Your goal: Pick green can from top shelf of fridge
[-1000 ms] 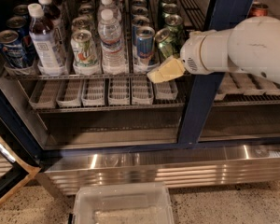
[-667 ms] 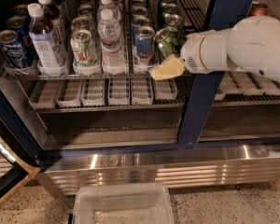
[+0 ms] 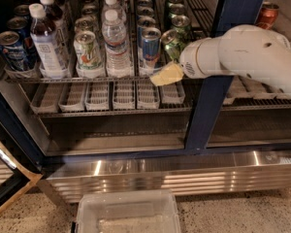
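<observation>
The front green can [image 3: 171, 42] stands tilted at the right end of the top shelf [image 3: 63, 78] of the fridge [image 3: 209, 106], its silver top leaning left. Three more green cans [image 3: 181, 22] stand upright in the lane behind it. My gripper [image 3: 166, 72], pale yellow at the end of a white arm [image 3: 242, 52], reaches in from the right. It sits right against the lower front of the tilted can. The can's base is hidden behind the gripper.
Left of the green can are a blue-and-silver can [image 3: 150, 43], a water bottle [image 3: 117, 45], a white can [image 3: 88, 51] and a labelled bottle [image 3: 45, 40]. Small clear trays [image 3: 111, 96] fill the lower rack. A clear bin [image 3: 128, 211] lies on the floor.
</observation>
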Controlling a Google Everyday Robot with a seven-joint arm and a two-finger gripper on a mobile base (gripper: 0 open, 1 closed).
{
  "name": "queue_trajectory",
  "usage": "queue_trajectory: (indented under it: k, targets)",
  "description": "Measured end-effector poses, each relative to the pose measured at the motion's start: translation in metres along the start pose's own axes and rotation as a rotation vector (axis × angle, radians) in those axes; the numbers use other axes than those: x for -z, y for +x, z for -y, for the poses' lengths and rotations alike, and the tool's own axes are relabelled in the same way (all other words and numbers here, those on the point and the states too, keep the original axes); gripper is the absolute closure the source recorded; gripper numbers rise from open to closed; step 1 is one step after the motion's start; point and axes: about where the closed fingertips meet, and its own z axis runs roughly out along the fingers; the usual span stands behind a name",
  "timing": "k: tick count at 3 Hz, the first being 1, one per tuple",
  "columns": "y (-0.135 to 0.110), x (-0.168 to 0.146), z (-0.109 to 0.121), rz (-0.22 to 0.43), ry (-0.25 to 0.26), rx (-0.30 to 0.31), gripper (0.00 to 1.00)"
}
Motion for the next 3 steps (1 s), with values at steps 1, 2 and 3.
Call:
queue_trajectory:
  k: [1,2,3]
  targets:
    - [-0.0010,-0.0227,0.0132,-0.001,0.017,-0.006,0.19]
    - [-0.0036,-0.0259,0.0158,0.005,0.025,-0.006,0.29]
    - [-0.0048,-0.0226,0.0141,0.010,0.028,-0.004,0.48]
